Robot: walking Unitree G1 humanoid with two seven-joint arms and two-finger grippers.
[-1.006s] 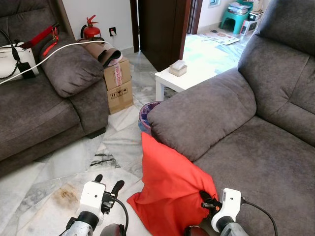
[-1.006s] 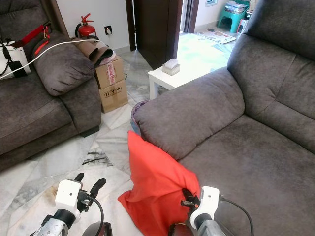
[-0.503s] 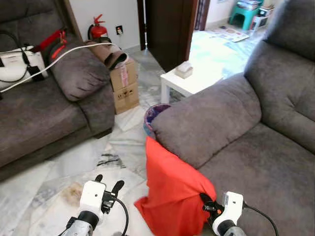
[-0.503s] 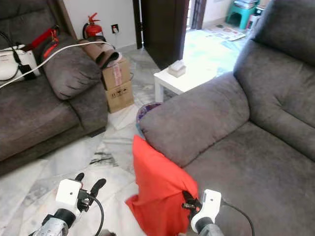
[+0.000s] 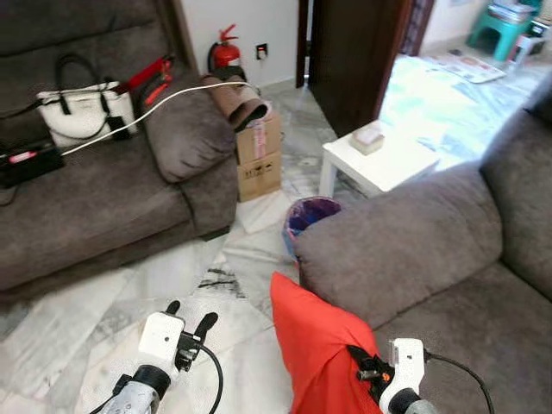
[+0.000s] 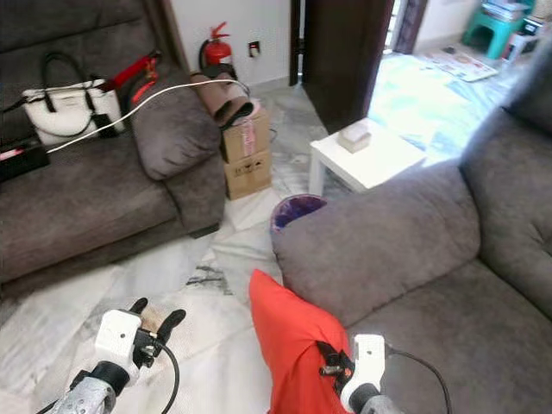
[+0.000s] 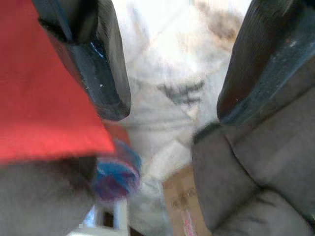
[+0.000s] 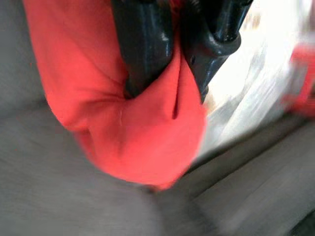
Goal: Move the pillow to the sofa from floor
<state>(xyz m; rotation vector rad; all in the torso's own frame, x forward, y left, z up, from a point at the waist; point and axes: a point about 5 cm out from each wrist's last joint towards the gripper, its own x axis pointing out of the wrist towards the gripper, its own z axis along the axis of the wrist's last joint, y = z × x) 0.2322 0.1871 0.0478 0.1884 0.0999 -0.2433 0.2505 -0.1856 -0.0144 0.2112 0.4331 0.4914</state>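
An orange-red pillow (image 5: 317, 349) hangs upright at the bottom middle, against the front of the grey sofa (image 5: 448, 259) on my right. My right gripper (image 5: 364, 373) is shut on the pillow's right edge; in the right wrist view both black fingers (image 8: 142, 46) pinch a fold of the red cloth (image 8: 133, 132). My left gripper (image 5: 190, 321) stands open low on the left, above the marble floor (image 5: 129, 285), apart from the pillow. Between its fingers (image 7: 106, 73) the left wrist view has floor and a cardboard box.
A second grey sofa (image 5: 95, 198) on the left carries a white handbag (image 5: 79, 108) and a white cable. Between the sofas stand a cardboard box (image 5: 259, 155), a purple-lined bin (image 5: 309, 214) and a small white table (image 5: 379, 164). A red fire extinguisher (image 5: 224, 53) stands by the wall.
The camera has swung left and up, so the left sofa and handbag show more. The pillow has risen with my right gripper; its lower corner has left the floor.
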